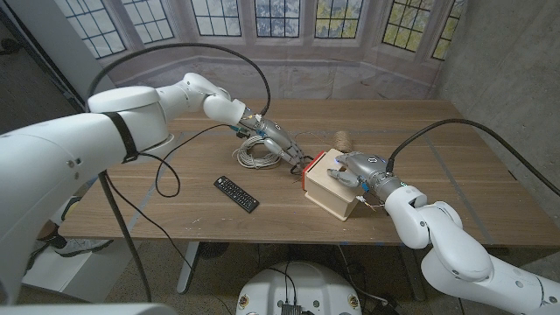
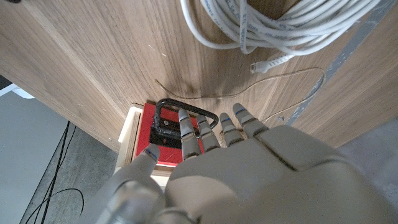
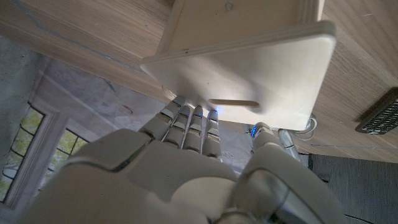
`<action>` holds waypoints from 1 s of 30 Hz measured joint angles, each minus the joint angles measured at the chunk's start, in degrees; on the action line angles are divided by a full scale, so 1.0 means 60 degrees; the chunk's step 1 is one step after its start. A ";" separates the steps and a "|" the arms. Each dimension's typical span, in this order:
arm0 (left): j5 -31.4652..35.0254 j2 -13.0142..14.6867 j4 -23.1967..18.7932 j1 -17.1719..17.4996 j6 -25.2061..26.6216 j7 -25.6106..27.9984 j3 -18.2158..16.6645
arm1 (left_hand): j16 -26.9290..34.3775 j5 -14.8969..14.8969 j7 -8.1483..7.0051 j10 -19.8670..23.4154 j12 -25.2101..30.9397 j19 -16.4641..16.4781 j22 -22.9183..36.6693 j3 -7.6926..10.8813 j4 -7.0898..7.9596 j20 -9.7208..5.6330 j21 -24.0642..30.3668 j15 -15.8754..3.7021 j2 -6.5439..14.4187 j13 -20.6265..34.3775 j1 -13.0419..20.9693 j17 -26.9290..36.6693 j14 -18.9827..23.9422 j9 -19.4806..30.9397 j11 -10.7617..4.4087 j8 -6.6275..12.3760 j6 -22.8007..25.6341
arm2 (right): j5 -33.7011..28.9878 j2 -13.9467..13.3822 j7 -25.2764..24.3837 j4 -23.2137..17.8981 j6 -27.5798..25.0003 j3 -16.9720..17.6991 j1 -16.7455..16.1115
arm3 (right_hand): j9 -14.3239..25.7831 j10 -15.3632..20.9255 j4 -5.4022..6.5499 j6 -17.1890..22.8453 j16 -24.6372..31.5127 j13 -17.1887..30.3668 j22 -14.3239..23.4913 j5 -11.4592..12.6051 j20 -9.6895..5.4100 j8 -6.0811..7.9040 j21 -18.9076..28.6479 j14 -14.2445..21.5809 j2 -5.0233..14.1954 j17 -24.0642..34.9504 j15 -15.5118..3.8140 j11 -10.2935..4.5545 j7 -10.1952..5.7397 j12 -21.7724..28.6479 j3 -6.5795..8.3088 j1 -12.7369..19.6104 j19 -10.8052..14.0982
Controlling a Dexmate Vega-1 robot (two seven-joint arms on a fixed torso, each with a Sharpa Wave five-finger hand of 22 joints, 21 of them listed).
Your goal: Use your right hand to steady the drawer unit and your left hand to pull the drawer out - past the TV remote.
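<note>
The drawer unit (image 1: 337, 191) is a pale wooden box with a red drawer front (image 1: 309, 173) and a black loop handle (image 2: 186, 111). It stands right of the table's middle. My right hand (image 1: 354, 168) rests on the unit's top, and its fingertips (image 3: 194, 115) touch the pale panel (image 3: 249, 56). My left hand (image 1: 278, 140) reaches in from the left. Its straight, spread fingers (image 2: 186, 127) touch the handle over the red front (image 2: 149, 134), without curling round it. The drawer looks pushed in. The black TV remote (image 1: 236, 193) lies left of the unit, towards the front edge.
A coil of white cable (image 1: 256, 154) lies under my left forearm, left of the handle. A ball of twine (image 1: 343, 138) stands behind the unit. A black cable loops over the table's left part. The front edge of the table (image 1: 262, 234) runs just in front of the remote.
</note>
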 measured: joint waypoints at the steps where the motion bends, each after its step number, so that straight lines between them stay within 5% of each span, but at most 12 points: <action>1: -0.0004 0.0006 0.0003 -0.0002 0.0004 -0.0005 0.0003 | 0.0000 0.0000 0.0000 0.0000 -0.0001 0.0000 0.0000 0.0000 0.0000 0.0000 0.0000 0.0000 0.0000 0.0000 0.0000 0.0000 0.0000 0.0000 0.0000 0.0000 0.0000 | -0.0016 0.0002 0.0031 0.0005 0.0018 0.0015 -0.0003 | -0.0004 0.0000 0.0000 0.0000 0.0000 0.0000 0.0000 0.0000 0.0016 0.0016 0.0000 0.0000 0.0000 0.0000 0.0000 0.0000 0.0000 0.0000 0.0000 0.0000 0.0017; 30: -0.0252 0.0248 -0.0044 -0.0149 -0.0066 -0.0470 -0.0117 | 0.0000 0.0000 -0.0035 0.0001 0.0002 0.0000 0.0000 0.0001 -0.0001 0.0000 0.0000 -0.0001 0.0000 0.0017 0.0000 0.0000 0.0000 0.0000 0.0000 0.0000 -0.0035 | -0.0398 0.0001 0.0273 0.0153 0.0110 0.0464 -0.0350 | 0.0002 0.0240 -0.0002 0.0190 0.0000 0.0003 0.0004 0.0000 0.0030 0.0052 -0.0003 0.0278 0.0047 0.0003 -0.0064 0.0035 -0.0016 0.0077 0.0081 -0.0052 0.0102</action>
